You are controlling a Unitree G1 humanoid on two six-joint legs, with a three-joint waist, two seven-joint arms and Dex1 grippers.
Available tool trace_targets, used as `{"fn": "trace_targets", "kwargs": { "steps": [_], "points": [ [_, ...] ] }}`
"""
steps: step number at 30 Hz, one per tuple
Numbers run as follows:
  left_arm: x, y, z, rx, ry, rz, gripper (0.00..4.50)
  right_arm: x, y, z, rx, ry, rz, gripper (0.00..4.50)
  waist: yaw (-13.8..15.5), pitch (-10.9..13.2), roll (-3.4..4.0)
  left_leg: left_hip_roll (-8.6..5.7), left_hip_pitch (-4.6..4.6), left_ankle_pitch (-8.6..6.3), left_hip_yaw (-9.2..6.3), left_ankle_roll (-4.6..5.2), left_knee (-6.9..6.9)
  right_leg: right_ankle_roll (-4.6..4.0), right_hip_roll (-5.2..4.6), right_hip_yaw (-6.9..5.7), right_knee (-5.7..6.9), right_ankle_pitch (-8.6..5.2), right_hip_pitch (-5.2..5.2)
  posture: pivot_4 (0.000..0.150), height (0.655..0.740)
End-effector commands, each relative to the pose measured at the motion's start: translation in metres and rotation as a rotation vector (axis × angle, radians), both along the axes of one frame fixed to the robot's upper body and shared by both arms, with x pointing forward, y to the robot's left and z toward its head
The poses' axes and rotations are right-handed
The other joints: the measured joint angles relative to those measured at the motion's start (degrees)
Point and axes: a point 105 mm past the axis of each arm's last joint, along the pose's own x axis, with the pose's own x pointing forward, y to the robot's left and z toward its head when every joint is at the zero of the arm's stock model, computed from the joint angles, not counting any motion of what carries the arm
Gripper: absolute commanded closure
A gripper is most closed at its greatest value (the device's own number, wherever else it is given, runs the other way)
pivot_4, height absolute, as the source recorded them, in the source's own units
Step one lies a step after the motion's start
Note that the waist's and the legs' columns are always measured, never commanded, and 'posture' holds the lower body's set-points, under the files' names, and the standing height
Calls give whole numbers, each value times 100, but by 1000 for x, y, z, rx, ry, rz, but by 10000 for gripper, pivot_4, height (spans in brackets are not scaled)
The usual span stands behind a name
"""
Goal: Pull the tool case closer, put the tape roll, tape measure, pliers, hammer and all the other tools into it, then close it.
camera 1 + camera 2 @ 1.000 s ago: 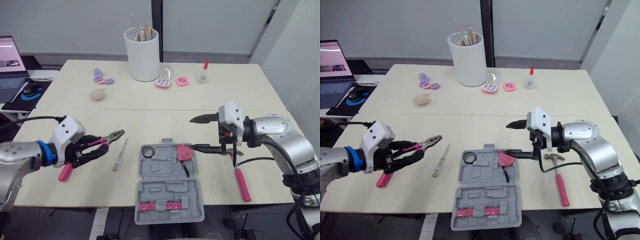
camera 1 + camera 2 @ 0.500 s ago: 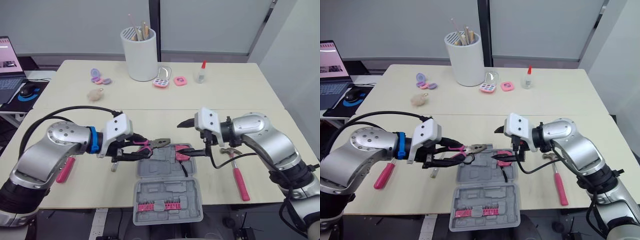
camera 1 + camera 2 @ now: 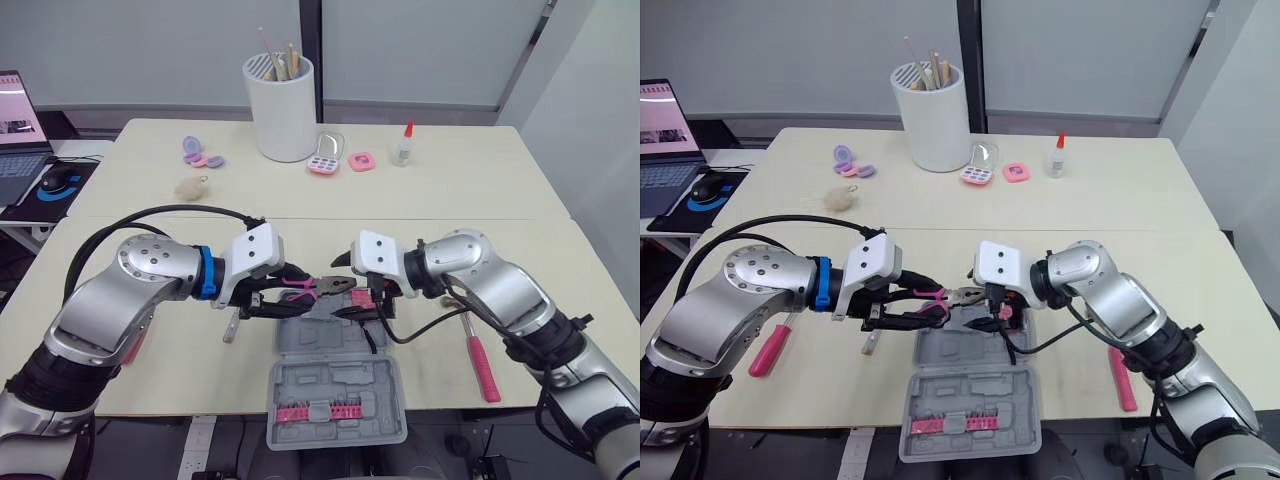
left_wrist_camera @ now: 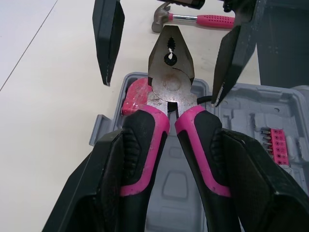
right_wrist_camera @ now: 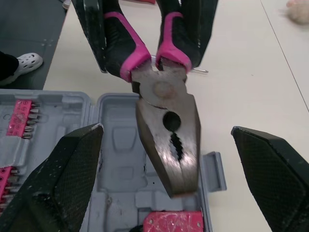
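The tool case [image 3: 338, 385] lies at the front of the table [image 3: 150, 240]. The pliers [image 3: 325, 286] hang over its back half, between the left gripper [image 3: 293, 297] and the right gripper [image 3: 341, 289]. The hammer [image 3: 478, 350] lies right of the case, the screwdriver [image 3: 229, 330] left.

Nothing here that I can actually read, tbh. The open laptop's screen [image 3: 662, 108] at the far left has something on it, but it's too small to make out.
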Motion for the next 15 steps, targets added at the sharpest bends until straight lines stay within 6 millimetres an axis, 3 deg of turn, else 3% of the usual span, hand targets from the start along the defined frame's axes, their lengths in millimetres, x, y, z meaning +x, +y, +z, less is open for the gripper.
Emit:
{"fn": "trace_targets", "kwargs": {
  "steps": [1, 6, 11, 15],
  "points": [
    [-3, -8, 6, 2, -37, -35, 19174, -2, 9, 16, 19, -57, 43, 3661, 0, 0, 0, 0, 0, 0, 0, 0, 0, 0, 0, 0, 0, 0, 0, 1500, 7400],
    [-1, -8, 2, 12, -36, -19, 19174, -6, 14, 26, 22, -71, 76, 18970, 6, 0, 0, 0, 0, 0, -2, 0, 1, 0, -1, -2, 3, 0, 1, 1500, 7400],
    [0, -7, 2, 8, -39, -10, 19174, -10, 15, 28, 17, -63, 101, 30814, 8, 0, 0, 0, 0, 0, -1, 0, 2, 0, -2, -1, 3, 0, 0, 1500, 7400],
    [0, -7, 2, 1, -41, -8, 19174, -11, 14, 30, 9, -68, 108, 31028, 6, 0, 0, 0, 0, 0, -2, 0, 2, 0, -1, -3, 4, 0, 0, 1500, 7400]
  ]
}}
